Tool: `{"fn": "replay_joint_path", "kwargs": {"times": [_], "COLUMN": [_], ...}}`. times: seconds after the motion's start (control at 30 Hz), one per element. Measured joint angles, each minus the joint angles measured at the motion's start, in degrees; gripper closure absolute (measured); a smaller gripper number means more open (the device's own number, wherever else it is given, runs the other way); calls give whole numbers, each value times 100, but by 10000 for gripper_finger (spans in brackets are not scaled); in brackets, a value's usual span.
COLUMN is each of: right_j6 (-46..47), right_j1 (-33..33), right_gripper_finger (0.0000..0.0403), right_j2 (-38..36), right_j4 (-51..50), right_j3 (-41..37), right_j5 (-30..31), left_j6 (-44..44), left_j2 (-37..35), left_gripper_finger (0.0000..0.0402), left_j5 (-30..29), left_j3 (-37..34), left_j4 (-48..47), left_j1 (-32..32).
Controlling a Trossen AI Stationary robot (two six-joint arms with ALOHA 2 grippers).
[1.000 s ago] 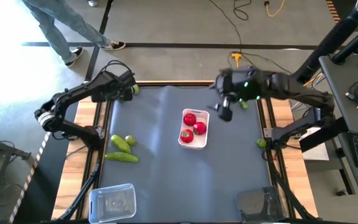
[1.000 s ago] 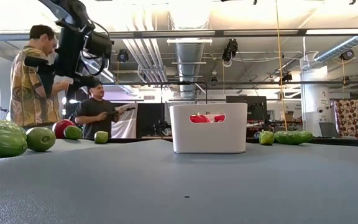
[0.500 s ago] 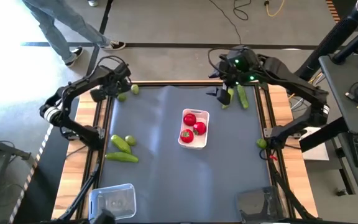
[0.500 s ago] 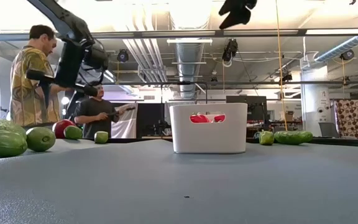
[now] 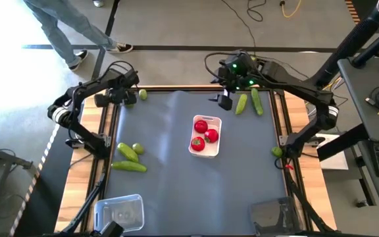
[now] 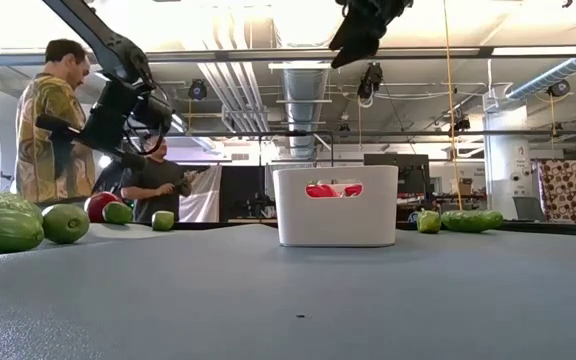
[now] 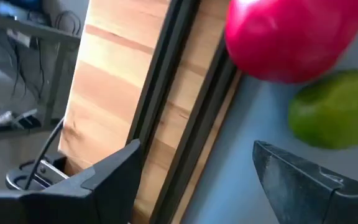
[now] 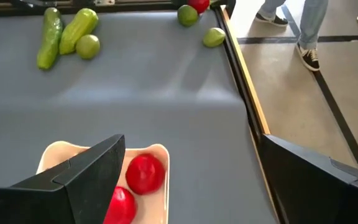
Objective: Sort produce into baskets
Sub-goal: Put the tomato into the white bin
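Grey mat on the bench (image 5: 170,191), workshop behind it, with two people (image 6: 53,125) standing at the back in the low view. The white tray (image 5: 206,136) sits mid-bench with three tomatoes (image 5: 201,127) in it. The left hand (image 5: 119,99) is up at the far left corner, fingers apart and holding nothing, right by a loose tomato (image 7: 291,37) and a lime (image 7: 337,109). The right hand (image 5: 224,100) hangs wide open and empty over the far edge, just beside two cucumbers (image 5: 256,102). Two more cucumbers (image 5: 127,152) and a lime lie at the left side. The clear tray (image 5: 119,214) and the dark tray (image 5: 275,216) sit at the near corners.
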Motion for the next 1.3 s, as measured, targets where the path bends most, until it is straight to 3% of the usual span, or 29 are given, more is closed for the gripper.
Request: {"fn": "replay_joint_path", "kwargs": {"times": [0.37,0.5,0.97,1.1,1.3], "right_j6": [75,94,77,75,16], "right_j1": [-75,-83,-111,-113,-110], "right_gripper_finger": [39,39,39,39,39], "right_j2": [481,650,1208,1265,1282], "right_j4": [-55,-54,-203,-203,-251], "right_j3": [590,821,1434,1434,1434], "right_j5": [3,3,4,5,3], "left_j6": [803,689,213,204,48], "left_j2": [-704,-1005,-994,-986,-980], "left_gripper_finger": [158,170,168,157,102], "left_j5": [-344,-877,-1053,-997,-481], "left_j3": [-7,-4,-45,-50,-85], "left_j4": [-88,-95,173,209,828], "left_j1": [-424,-454,-496,-493,-491]}}
